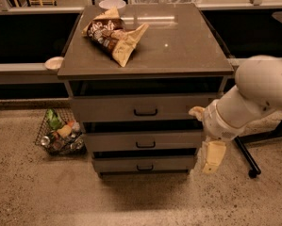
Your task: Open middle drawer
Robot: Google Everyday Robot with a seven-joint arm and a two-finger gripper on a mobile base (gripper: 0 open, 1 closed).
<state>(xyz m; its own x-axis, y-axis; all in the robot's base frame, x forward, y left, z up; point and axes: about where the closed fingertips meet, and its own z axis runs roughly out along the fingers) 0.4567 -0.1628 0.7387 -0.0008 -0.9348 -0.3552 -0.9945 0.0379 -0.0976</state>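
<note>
The floor point(131, 197) at lower centre lies open, and nothing stands before the middle drawer point(178, 140) or its black handle point(145, 145), so that front is free to a straight approach. At centre right the gripper point(210, 154) hangs at the cabinet's right edge, level with the two lower fronts, and the bulky white arm point(258, 93) fills the space behind it. A wire basket point(60, 134) just beside the cabinet's lower left and a black wheeled leg point(246, 160) at lower right narrow both sides.
</note>
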